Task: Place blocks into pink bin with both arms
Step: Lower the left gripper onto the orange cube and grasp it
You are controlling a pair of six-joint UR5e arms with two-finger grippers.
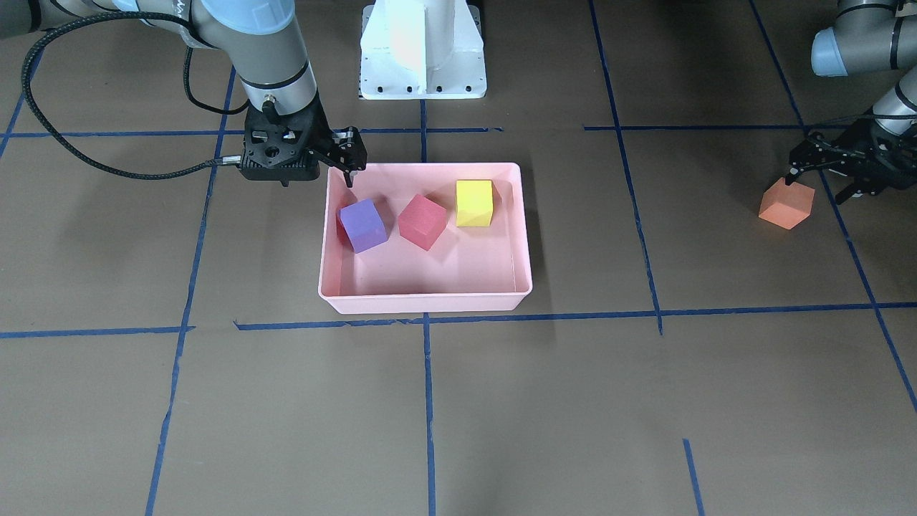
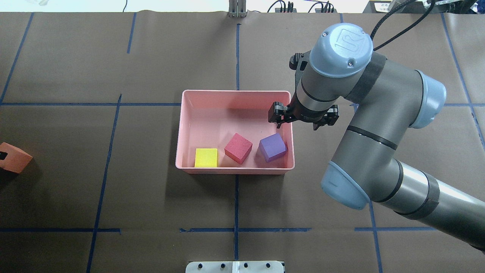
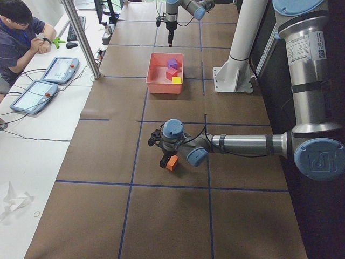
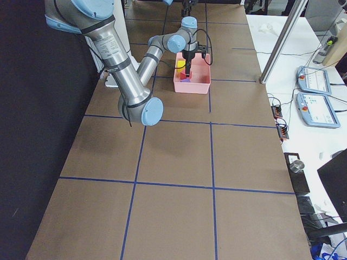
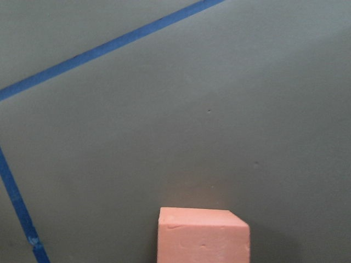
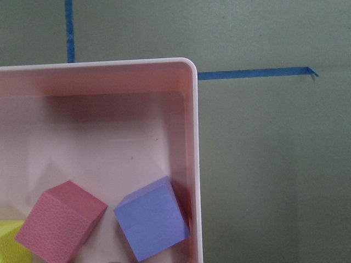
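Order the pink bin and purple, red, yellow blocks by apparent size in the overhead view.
1. Light-pink plastic bin, largest by far.
2. Red foam cube and purple foam cube: alike, not rankable.
3. Yellow foam cube: shows slightly smaller.

Right arm [image 2: 379, 125]: you have it coming in from the lower right of the overhead view, elbow folded, wrist turned straight down.
Right gripper [image 2: 302, 116]: points vertically down, jaws spread wide, nothing between them.
Left arm [image 3: 242, 143]: forearm stretched out long, low and nearly level, wrist bent at the end.
Left gripper [image 1: 820, 184]: tilted downward, fingers parted in the front view. They clamp nothing and just stand apart.
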